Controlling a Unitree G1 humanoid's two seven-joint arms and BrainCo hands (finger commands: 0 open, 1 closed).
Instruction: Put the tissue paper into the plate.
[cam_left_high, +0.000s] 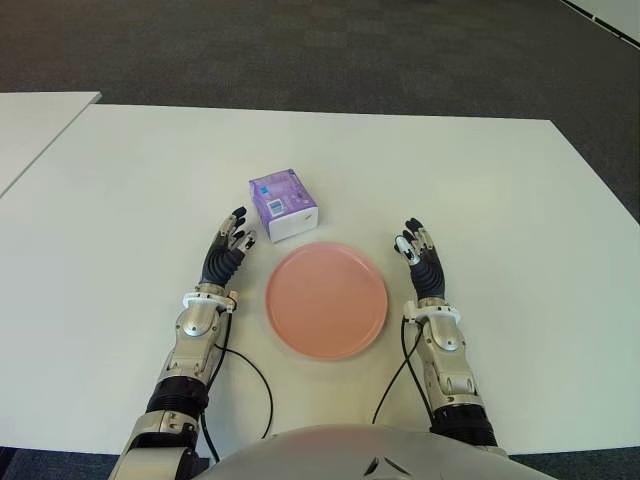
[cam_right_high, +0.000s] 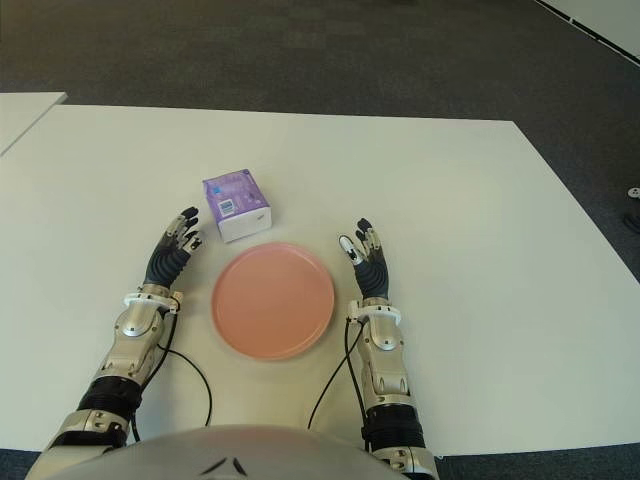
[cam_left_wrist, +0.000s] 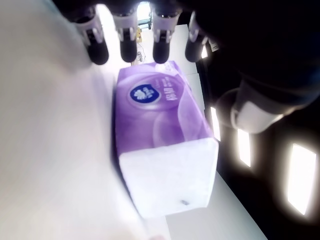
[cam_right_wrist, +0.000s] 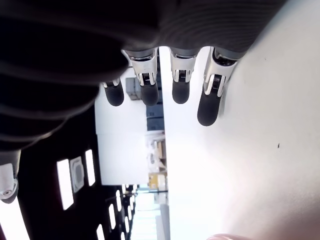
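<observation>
On the white table (cam_left_high: 120, 190), a pink plate (cam_left_high: 326, 299) lies between the two hands. The tissue pack (cam_left_high: 283, 204), purple with white ends, sits on the table just beyond the plate's far left edge, apart from it. The left hand (cam_left_high: 226, 252) is left of the plate, fingers extended toward the pack and holding nothing. The right hand (cam_left_high: 421, 258) shows on the plate's right side, fingers straight, also empty.
</observation>
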